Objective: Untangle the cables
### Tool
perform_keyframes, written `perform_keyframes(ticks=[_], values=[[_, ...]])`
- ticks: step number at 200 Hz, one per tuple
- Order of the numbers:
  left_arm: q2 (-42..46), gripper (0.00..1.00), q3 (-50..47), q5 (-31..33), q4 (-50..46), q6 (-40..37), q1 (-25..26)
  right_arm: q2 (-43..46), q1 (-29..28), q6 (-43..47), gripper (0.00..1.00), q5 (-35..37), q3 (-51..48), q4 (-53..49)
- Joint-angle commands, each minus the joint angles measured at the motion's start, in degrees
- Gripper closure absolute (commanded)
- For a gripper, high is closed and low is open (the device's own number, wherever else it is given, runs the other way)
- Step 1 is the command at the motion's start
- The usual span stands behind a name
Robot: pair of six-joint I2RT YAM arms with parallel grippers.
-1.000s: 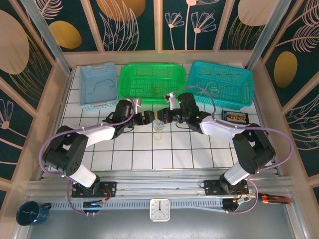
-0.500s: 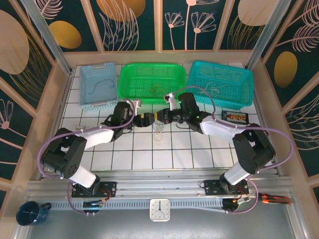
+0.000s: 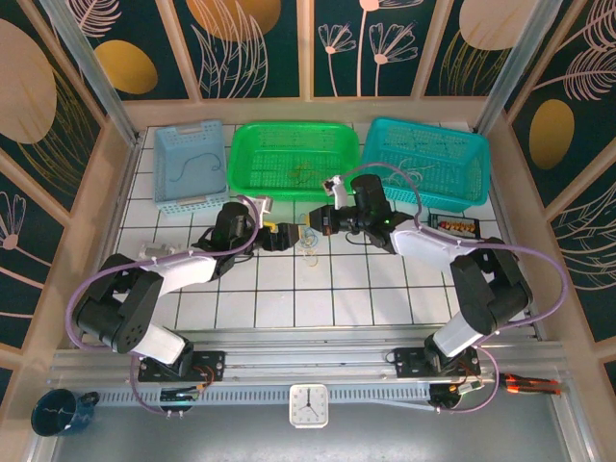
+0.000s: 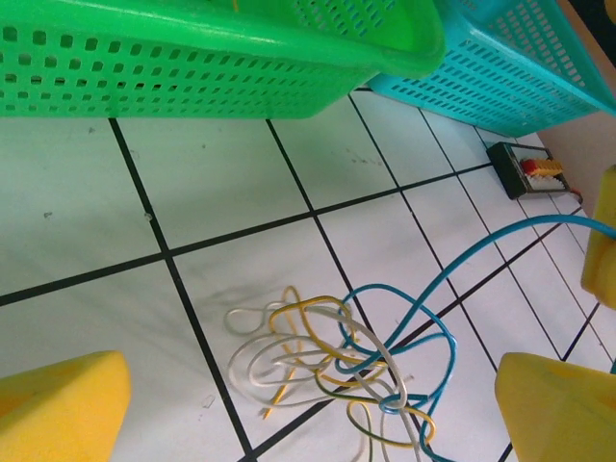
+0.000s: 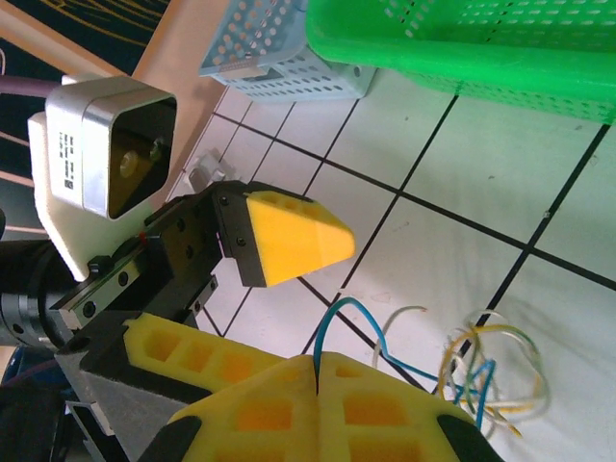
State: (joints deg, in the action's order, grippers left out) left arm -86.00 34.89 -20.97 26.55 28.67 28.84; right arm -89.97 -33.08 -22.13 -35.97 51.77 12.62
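Observation:
The cables [image 4: 327, 356] lie as one small tangle of whitish, yellow-green and blue wires on a white tile [image 3: 310, 250]. My left gripper [image 4: 313, 385] is open, its yellow fingers [image 4: 58, 409] wide apart on either side of the tangle and touching none of it. My right gripper [image 5: 316, 364] is shut on the end of the blue cable [image 5: 385, 337], which arches up from the tangle [image 5: 491, 371] to its pads. In the top view the left gripper [image 3: 282, 235] and right gripper [image 3: 313, 224] face each other closely in front of the green basket.
Three baskets stand along the back: light blue [image 3: 191, 166], green [image 3: 295, 159] and teal [image 3: 423, 162], each holding a wire or two. A small black box [image 3: 452, 224] sits behind the right forearm. White tiles stretch toward the arm bases.
The left gripper's fingers have spread wider and drawn slightly back to the left. The right gripper has shifted a little toward the back right, still holding the blue cable.

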Motion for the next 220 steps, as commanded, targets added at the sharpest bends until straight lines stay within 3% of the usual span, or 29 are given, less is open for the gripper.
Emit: perform_keyframes(ticks=[1, 86, 151, 197, 220], values=[[1.20, 0.04, -0.49, -0.74, 2.20, -1.51, 0.16, -1.39, 0.21, 2.45, 1.00, -3.63, 2.58, -1.23], [-0.44, 0.19, 2.04, -1.43, 0.35, -3.96, 0.15, -1.97, 0.00, 4.35, 1.00, -10.98, 3.82, -1.90], [-1.54, 0.32, 3.50, -2.84, 1.25, -4.41, 0.16, -2.11, -0.42, 4.46, 1.00, -12.20, 3.68, -1.68], [-1.99, 0.51, 3.36, -4.49, 2.91, -4.25, 0.16, -1.96, -0.49, 3.85, 1.00, -12.62, 3.35, -0.51], [-1.92, 0.66, 2.82, -5.46, 4.75, -3.60, 0.15, -2.05, -0.49, 3.63, 1.00, -12.53, 3.36, -0.32]])
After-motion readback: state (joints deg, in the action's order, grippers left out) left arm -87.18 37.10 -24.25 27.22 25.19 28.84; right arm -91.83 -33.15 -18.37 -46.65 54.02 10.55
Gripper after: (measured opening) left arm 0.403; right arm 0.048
